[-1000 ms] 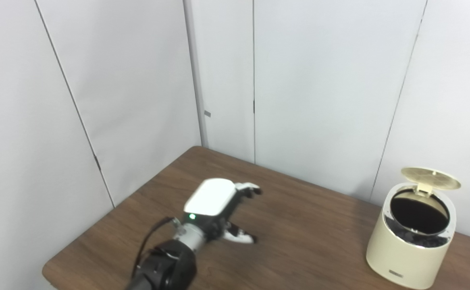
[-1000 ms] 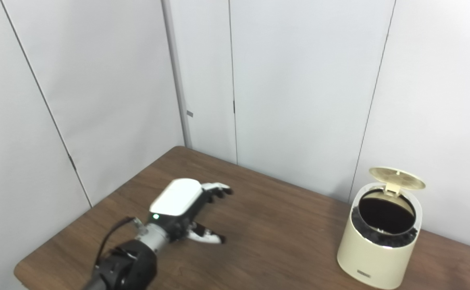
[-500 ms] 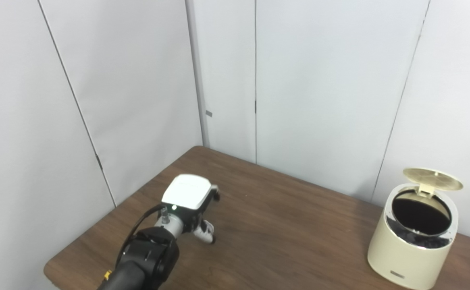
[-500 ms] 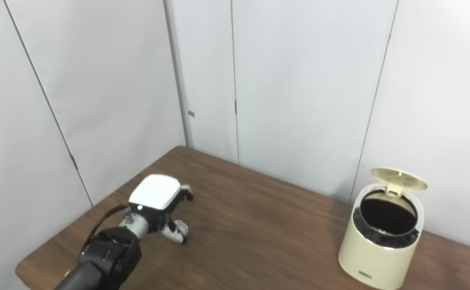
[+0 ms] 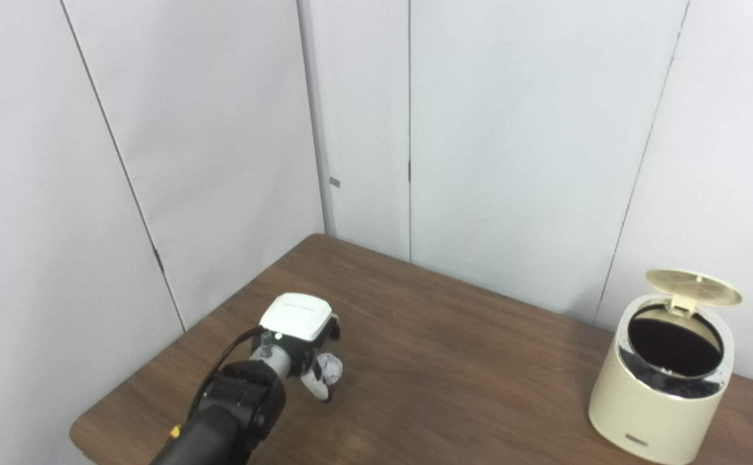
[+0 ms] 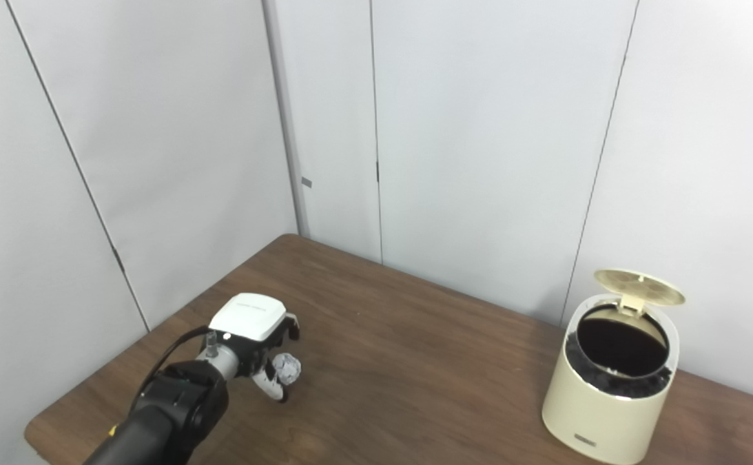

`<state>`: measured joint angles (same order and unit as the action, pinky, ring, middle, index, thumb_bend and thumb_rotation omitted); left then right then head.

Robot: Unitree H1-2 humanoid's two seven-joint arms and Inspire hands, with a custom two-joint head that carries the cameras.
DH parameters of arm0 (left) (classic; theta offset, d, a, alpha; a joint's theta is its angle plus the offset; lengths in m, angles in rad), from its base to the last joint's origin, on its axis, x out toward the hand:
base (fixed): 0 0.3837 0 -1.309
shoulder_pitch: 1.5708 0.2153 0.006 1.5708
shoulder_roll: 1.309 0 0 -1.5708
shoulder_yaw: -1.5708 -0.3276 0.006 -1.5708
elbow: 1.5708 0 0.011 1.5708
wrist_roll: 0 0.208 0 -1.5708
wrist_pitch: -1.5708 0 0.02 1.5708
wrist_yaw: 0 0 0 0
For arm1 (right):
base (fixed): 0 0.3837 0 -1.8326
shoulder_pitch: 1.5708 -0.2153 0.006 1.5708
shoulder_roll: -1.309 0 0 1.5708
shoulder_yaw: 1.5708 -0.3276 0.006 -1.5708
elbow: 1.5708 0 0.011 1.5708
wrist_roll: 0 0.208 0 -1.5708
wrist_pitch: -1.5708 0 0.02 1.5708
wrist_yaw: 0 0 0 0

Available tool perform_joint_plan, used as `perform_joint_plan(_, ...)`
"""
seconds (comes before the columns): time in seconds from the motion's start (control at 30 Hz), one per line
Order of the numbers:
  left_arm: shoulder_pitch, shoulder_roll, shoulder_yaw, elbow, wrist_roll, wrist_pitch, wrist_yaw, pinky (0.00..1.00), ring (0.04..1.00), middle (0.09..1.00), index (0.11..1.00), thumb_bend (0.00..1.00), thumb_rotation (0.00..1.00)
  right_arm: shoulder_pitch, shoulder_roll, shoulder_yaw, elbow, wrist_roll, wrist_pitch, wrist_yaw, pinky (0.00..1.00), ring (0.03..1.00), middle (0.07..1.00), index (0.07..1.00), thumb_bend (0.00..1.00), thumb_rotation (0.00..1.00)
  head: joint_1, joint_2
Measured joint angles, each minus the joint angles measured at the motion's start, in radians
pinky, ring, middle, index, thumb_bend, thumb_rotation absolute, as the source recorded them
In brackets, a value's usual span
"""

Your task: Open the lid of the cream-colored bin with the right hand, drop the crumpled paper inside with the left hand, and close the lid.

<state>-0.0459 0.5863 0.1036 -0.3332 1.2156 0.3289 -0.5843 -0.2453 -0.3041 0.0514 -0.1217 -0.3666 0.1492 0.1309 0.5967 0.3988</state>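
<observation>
Fingers of the left hand curl around the crumpled paper.

One bin, one crumpled paper

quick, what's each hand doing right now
Left hand: fingers curled around the crumpled paper at the table, seemingly gripping it.
Right hand: only dark tips at the right eye view's edge; cannot be told.

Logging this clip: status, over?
Left hand closing around paper ball on table. Right hand barely in view. Bin lid open. Path clear.
</observation>
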Motion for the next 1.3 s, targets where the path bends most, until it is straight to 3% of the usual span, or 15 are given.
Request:
perform_joint_plan(0.27,0.0,0.002,-0.007,0.046,-0.007,-0.005,0.061,0.45,0.572,0.607,0.679,0.87,0.15,0.0,0.0,0.001,-0.002,0.0,0.001,0.0,0.69,0.866,0.953,0.953,0.89,0.56,0.0,0.009)
perform_joint_plan(0.5,0.0,0.001,-0.014,0.061,-0.025,-0.021,0.095,0.48,0.575,0.613,0.68,0.84,0.11,0.0,0.0,0.001,-0.008,-0.002,0.003,0.001,0.68,0.86,0.956,0.958,0.86,0.55,0.0,0.018)
perform_joint_plan(0.6,0.0,0.001,-0.012,0.071,-0.061,-0.024,0.112,0.37,0.502,0.573,0.668,0.85,0.07,0.0,0.0,0.001,-0.011,-0.002,0.004,0.001,0.68,0.858,0.958,0.959,0.87,0.56,-0.003,0.02)
perform_joint_plan(0.63,-0.001,0.0,-0.01,0.08,-0.079,-0.028,0.126,0.34,0.469,0.531,0.664,0.71,0.03,0.0,0.0,0.001,-0.014,-0.002,0.005,0.001,0.69,0.859,0.959,0.96,0.86,0.56,-0.005,0.024)
perform_joint_plan(0.67,-0.002,0.0,-0.009,0.089,-0.094,-0.032,0.141,0.29,0.421,0.507,0.651,0.63,0.02,0.0,0.0,0.001,-0.018,-0.004,0.006,0.001,0.69,0.858,0.959,0.961,0.86,0.56,-0.005,0.025)
perform_joint_plan(0.7,-0.002,0.0,-0.009,0.096,-0.11,-0.035,0.156,0.27,0.392,0.494,0.637,0.6,0.01,0.001,0.0,0.001,-0.022,-0.004,0.007,0.002,0.68,0.856,0.958,0.96,0.86,0.57,-0.006,0.028)
perform_joint_plan(0.73,-0.002,0.001,-0.011,0.102,-0.126,-0.041,0.172,0.29,0.392,0.487,0.551,0.55,0.0,0.001,0.0,0.001,-0.025,-0.005,0.007,0.002,0.68,0.854,0.959,0.959,0.86,0.56,-0.006,0.028)
perform_joint_plan(0.77,-0.003,0.001,-0.016,0.11,-0.136,-0.049,0.187,0.29,0.389,0.484,0.521,0.54,0.0,0.001,0.0,0.001,-0.026,-0.006,0.007,0.002,0.68,0.855,0.961,0.959,0.86,0.56,-0.009,0.031)
perform_joint_plan(0.9,-0.005,0.003,-0.036,0.161,-0.164,-0.078,0.272,0.25,0.315,0.472,0.488,0.53,0.0,0.002,0.0,0.001,-0.031,-0.011,0.007,0.003,0.66,0.849,0.963,0.957,0.85,0.57,-0.011,0.038)
perform_joint_plan(0.97,-0.009,0.01,-0.053,0.184,-0.162,-0.079,0.301,0.27,0.322,0.473,0.487,0.53,0.0,0.005,0.0,0.001,-0.042,-0.012,0.007,0.004,0.66,0.85,0.965,0.956,0.84,0.57,-0.011,0.04)
perform_joint_plan(1.3,-0.034,0.047,-0.132,0.225,-0.121,-0.069,0.342,0.31,0.349,0.474,0.488,0.53,0.0,0.016,-0.002,-0.006,-0.042,-0.009,0.01,0.01,0.67,0.851,0.975,0.957,0.83,0.6,-0.011,0.048)
